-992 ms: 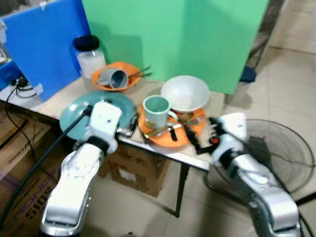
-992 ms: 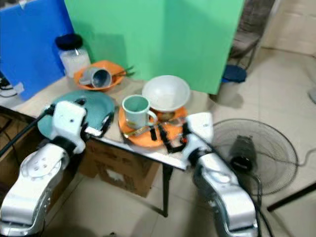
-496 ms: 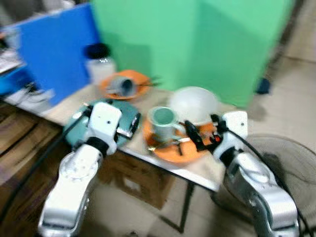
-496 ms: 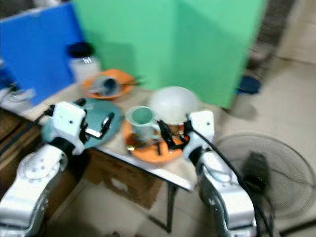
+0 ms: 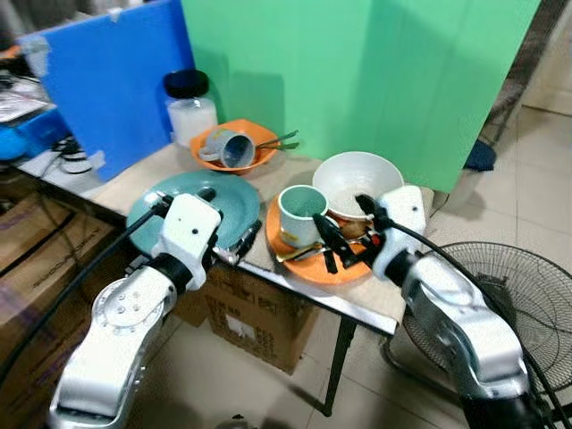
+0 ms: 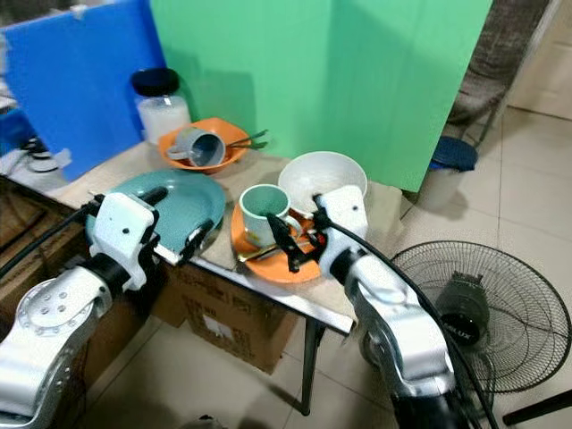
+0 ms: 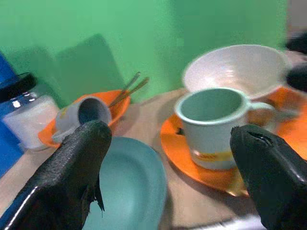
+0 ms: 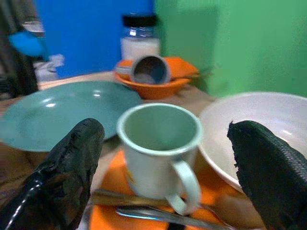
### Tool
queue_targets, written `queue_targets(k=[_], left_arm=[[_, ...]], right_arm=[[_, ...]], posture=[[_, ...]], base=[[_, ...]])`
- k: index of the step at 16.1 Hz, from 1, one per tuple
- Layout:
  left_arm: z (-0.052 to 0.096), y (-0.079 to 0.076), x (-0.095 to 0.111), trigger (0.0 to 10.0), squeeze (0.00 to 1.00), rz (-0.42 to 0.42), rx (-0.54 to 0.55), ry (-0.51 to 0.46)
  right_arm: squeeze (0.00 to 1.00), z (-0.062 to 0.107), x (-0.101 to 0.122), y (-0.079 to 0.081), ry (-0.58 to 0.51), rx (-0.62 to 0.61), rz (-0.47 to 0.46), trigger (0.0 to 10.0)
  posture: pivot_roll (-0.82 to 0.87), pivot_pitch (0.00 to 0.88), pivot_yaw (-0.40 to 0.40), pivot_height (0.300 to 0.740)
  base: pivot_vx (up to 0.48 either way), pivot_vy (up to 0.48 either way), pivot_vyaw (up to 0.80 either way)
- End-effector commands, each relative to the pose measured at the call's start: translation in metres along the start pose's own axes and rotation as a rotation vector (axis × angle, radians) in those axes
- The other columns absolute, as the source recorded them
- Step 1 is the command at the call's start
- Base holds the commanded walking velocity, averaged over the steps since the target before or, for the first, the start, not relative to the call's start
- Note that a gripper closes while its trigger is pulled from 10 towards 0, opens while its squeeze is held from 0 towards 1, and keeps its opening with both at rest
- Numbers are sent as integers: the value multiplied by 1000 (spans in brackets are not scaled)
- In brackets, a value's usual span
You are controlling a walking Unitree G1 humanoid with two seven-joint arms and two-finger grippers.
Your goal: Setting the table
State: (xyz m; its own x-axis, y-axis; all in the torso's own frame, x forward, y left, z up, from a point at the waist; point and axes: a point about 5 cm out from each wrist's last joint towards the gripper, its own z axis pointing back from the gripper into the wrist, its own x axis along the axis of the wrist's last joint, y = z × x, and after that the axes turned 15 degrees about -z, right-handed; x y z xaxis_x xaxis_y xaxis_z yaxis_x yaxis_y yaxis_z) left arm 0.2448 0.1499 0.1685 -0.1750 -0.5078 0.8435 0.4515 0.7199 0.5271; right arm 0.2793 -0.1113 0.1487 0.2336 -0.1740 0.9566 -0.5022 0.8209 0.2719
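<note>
A teal mug [image 5: 299, 214] stands on an orange plate [image 5: 332, 267] with a gold spoon [image 8: 144, 199] lying beside it. Behind them sits a white bowl [image 5: 362, 177]. A teal plate [image 5: 183, 198] lies to the left. My right gripper [image 5: 344, 234] hovers open over the orange plate, just right of the mug, with its fingers [image 8: 57, 177] spread wide. My left gripper [image 5: 231, 219] is open too, well above the near right rim of the teal plate, and holds nothing. Its wrist view looks across the teal plate [image 7: 129, 182] at the mug [image 7: 216, 124].
At the back an orange bowl [image 5: 259, 134] holds a tipped grey mug [image 5: 228, 147] and chopsticks, beside a black-lidded jar [image 5: 190, 107]. Blue and green boards stand behind the table. Cardboard boxes [image 5: 255, 317] sit under it. A floor fan [image 5: 514, 295] stands at the right.
The camera has shifted and steadied. My right gripper has moved from the table's near edge in over the orange plate, up to the mug. The left gripper stays by the teal plate.
</note>
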Motion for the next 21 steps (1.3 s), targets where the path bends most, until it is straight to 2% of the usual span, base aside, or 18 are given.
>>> queue_targets(k=[1, 3, 5, 6, 7, 8, 10, 15, 21], left_arm=[[3, 0, -3, 10000, 0, -2, -48, 0], [7, -2, -4, 10000, 0, 2, -117, -5], [18, -12, -7, 10000, 0, 1, -265, -9], [19, -15, -7, 10000, 0, 8, -288, -9], [20, -17, -7, 10000, 0, 11, -298, -11], [20, -20, -7, 10000, 0, 15, -309, -12], [19, -24, -8, 10000, 0, 11, -331, -12], [19, -25, -8, 10000, 0, 14, -338, -14], [18, -25, -7, 10000, 0, 17, -334, -26]], right_arm=[[1000, -6, 0, -1, 10, 23, 45, 10000], [1000, -13, -2, -1, 33, 56, 77, 10000], [1000, -24, -7, -9, 73, 54, 163, 10000], [792, -27, -8, -10, 81, 64, 175, 10000], [63, -28, -8, -10, 87, 74, 178, 10000], [0, -30, -12, -8, 117, 100, 181, 10000], [0, -32, -20, -7, 168, 129, 210, 10000], [0, -33, -24, -14, 204, 117, 223, 10000], [0, -26, -6, -25, 150, 136, 65, 10000]], posture=[[162, 0, 40, 740], [165, 0, 38, 740], [169, 0, 36, 740], [168, 0, 36, 740], [168, 0, 36, 740], [165, 0, 35, 740], [164, 0, 34, 740], [162, 0, 32, 740], [160, 0, 32, 740]], base=[[0, 0, 0], [0, 0, 0], [0, 0, 0], [0, 0, 0], [0, 0, 0], [0, 0, 0], [0, 0, 0], [0, 0, 0], [0, 0, 0]])
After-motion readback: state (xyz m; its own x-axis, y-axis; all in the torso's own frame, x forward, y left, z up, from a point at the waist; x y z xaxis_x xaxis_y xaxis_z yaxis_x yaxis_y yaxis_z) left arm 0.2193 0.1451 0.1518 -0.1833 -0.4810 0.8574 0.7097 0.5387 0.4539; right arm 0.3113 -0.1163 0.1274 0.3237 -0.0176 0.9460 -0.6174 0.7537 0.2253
